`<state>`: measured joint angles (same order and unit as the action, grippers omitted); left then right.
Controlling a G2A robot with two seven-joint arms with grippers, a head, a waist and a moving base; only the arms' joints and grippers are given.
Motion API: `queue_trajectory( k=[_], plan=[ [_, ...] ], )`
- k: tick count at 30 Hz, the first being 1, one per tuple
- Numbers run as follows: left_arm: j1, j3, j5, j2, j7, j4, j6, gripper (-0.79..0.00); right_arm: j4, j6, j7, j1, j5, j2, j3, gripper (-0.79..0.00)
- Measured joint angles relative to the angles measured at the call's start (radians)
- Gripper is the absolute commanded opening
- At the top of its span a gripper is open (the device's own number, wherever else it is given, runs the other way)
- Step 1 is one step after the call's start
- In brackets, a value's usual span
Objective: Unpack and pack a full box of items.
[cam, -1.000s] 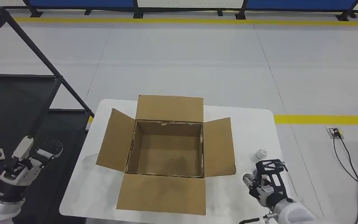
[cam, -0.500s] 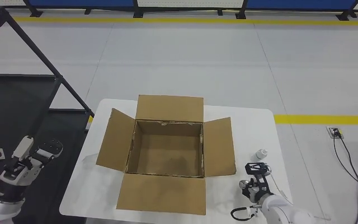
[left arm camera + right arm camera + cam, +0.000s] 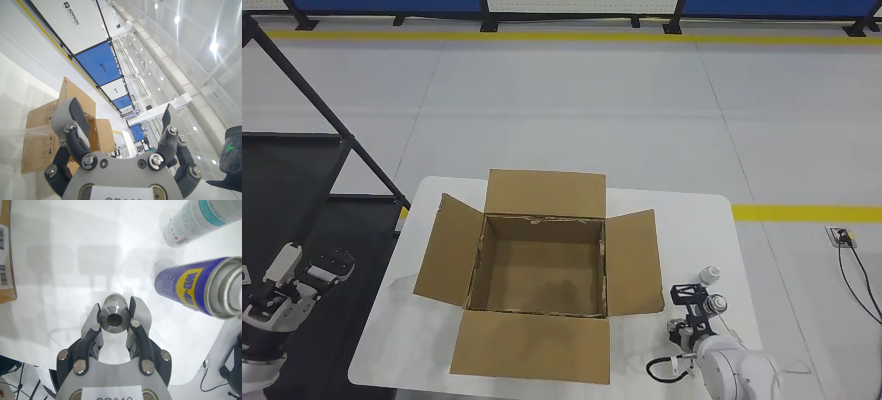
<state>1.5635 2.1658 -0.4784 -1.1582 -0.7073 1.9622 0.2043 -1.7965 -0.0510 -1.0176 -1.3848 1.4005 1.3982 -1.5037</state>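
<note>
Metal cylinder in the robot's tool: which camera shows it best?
The right wrist view: the metal cylinder sits close up, clamped in the right tool, hollow end toward the camera. In the top view it is too small to tell. The left wrist view faces the ceiling and wall panels.

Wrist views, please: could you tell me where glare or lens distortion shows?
Left wrist view: ceiling lamps flare into starbursts. Right wrist view: the blue spray can and white can splay outward from wide-angle distortion; the metal cylinder in the right tool shows a pale sheen.

Bright overhead light; ceiling lamps (image 3: 214,46) flare, wrist views bend at edges.
</note>
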Motion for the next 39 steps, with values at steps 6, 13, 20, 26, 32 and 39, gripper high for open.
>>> queue_trajectory(
  k=[6, 13, 20, 26, 32, 39],
  plan=[
    [0.0, 0.0, 0.0, 0.0, 0.0, 0.0, 0.0, 0.0, -0.055, -0.025, 0.019, -0.026, -0.001, -0.003, -0.01, -0.086],
    [0.0, 0.0, 0.0, 0.0, 0.0, 0.0, 0.0, 0.0, -0.165, 0.0, 0.1, -0.079, -0.106, -0.004, -0.03, -0.065],
    [0.0, 0.0, 0.0, 0.0, 0.0, 0.0, 0.0, 0.0, -0.242, 0.092, 0.164, -0.1, -0.23, -0.007, -0.009, -0.074],
    [0.0, 0.0, 0.0, 0.0, 0.0, 0.0, 0.0, 0.0, -0.179, 0.124, 0.148, -0.026, -0.249, -0.006, 0.072, -0.065],
    [0.0, 0.0, 0.0, 0.0, 0.0, 0.0, 0.0, 0.0, -0.09, 0.099, 0.16, 0.054, -0.242, -0.001, 0.149, -0.049],
    [0.0, 0.0, 0.0, 0.0, 0.0, 0.0, 0.0, 0.0, -0.074, 0.099, 0.187, 0.07, -0.269, -0.003, 0.167, -0.046]
  ],
)
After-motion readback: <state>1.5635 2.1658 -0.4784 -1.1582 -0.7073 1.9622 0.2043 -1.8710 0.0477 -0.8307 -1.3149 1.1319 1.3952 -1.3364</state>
